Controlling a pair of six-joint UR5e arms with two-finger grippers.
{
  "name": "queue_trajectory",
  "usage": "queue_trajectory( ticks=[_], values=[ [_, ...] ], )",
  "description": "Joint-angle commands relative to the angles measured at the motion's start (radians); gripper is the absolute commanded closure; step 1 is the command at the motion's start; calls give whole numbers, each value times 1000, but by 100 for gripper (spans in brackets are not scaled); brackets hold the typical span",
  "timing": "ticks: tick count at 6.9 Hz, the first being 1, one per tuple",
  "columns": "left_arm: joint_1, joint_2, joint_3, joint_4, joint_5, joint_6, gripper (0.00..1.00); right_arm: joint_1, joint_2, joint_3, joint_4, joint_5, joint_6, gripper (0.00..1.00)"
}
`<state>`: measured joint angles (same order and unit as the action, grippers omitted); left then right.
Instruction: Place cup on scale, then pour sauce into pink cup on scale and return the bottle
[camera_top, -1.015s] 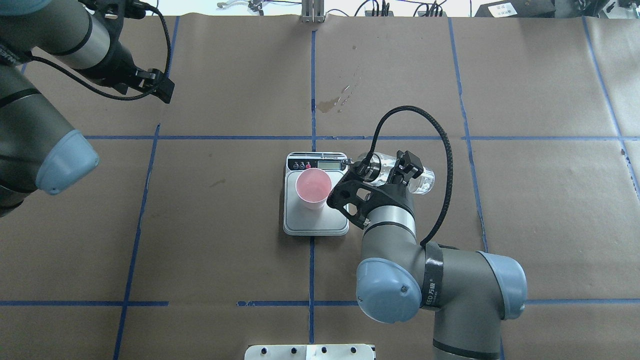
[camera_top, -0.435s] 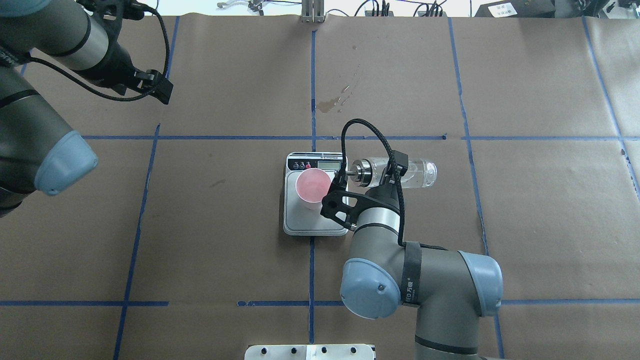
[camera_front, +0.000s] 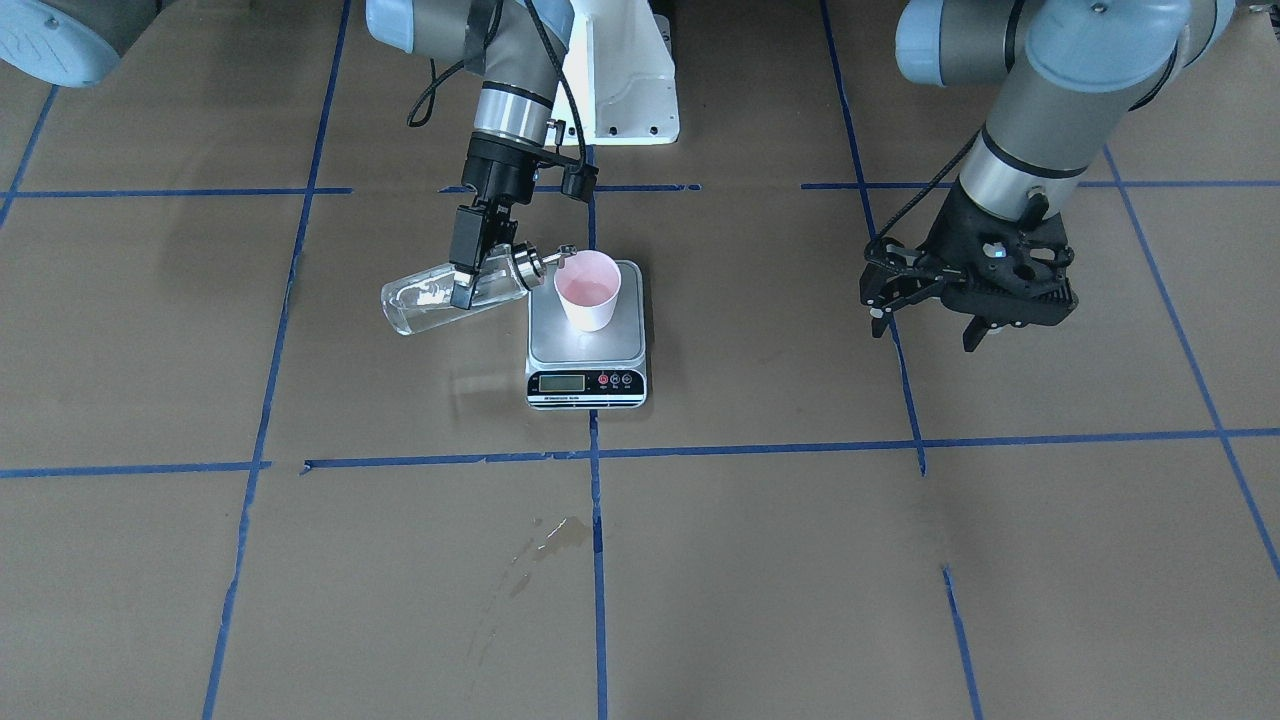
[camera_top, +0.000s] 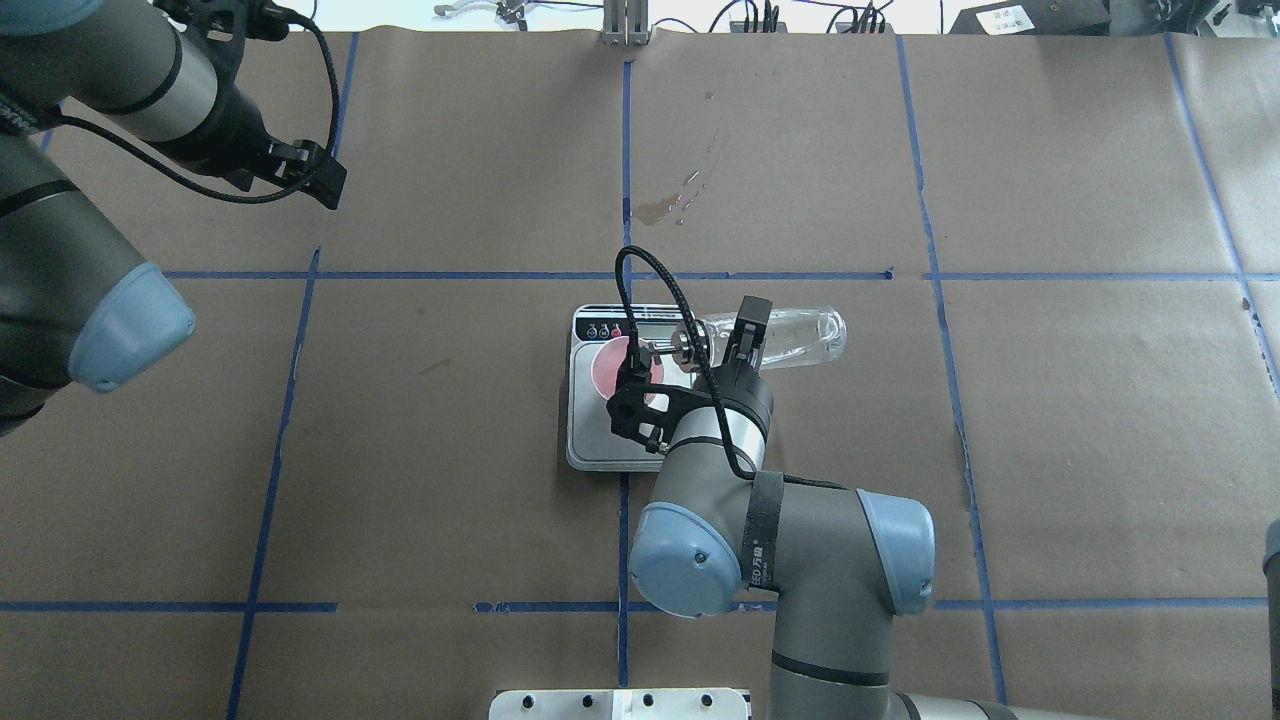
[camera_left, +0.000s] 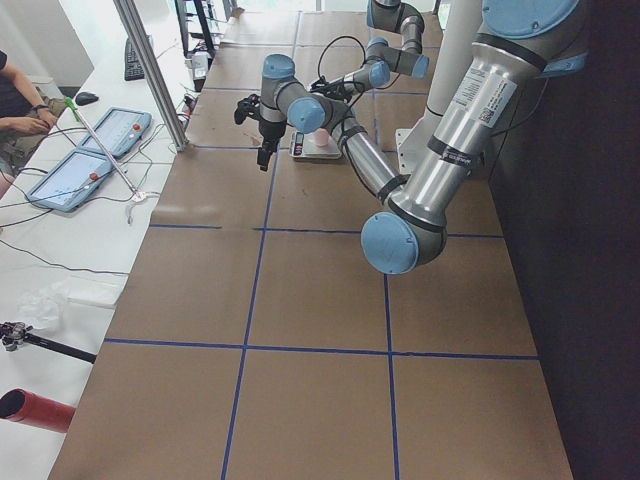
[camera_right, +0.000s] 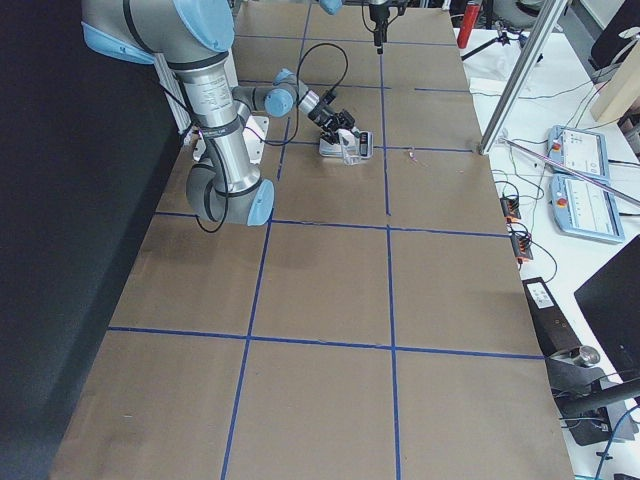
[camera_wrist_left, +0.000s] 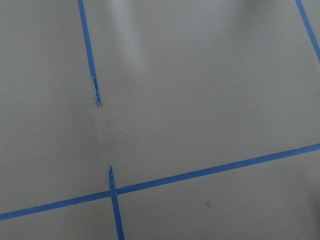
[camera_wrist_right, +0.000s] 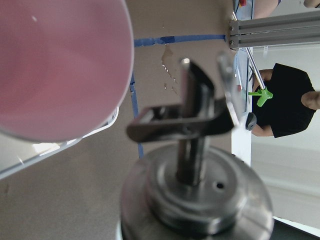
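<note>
Bottle (camera_top: 800, 335) shift noted. A second ago it hung tilted at 3 o'clock of the scale (camera_front: 560, 345), with its spout clear of the cup. It now lies near level, and the spout (camera_front: 562, 252) points to 9 o'clock and reaches the rim of the cup (camera_front: 590, 290). Right tool (camera_top: 745, 345) stays clamped across the glass body. Cup stands upright on the scale platform, unmoved. No stream is seen at the spout, and whether any sauce has reached the cup cannot be told.

Judgement: placing is done and the approach is done. The pour is about to begin and needs more tip.

Left tool (camera_front: 965, 300) hangs over the desk (camera_top: 450, 500) at 10 o'clock of the scale in the overhead view, well apart. Its fingers are apart.
</note>
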<state>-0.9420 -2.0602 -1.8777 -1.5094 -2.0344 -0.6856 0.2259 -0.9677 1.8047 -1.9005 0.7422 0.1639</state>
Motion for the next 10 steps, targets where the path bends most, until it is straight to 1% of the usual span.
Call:
queue_trajectory(
  ticks=[1,2,4,5,8,9,10],
  values=[
    [0,0,-1,0,-1,-3,8,4,10,-5,-49,-32,-145,100],
    [0,0,-3,0,-1,-3,8,6,10,-7,-58,-32,-171,100],
    [0,0,-4,0,-1,-6,8,21,55,-7,-142,-35,-240,100],
    [2,0,-4,0,-1,-8,8,29,69,-8,-158,-43,-263,100],
    [2,0,-4,0,-1,-9,8,33,66,-16,-163,-66,-302,100],
    [2,-1,-4,0,-1,-8,8,33,67,-13,-214,-76,-313,100],
    [2,-2,-3,0,-1,-9,8,33,72,-10,-227,-92,-361,100]
  ],
)
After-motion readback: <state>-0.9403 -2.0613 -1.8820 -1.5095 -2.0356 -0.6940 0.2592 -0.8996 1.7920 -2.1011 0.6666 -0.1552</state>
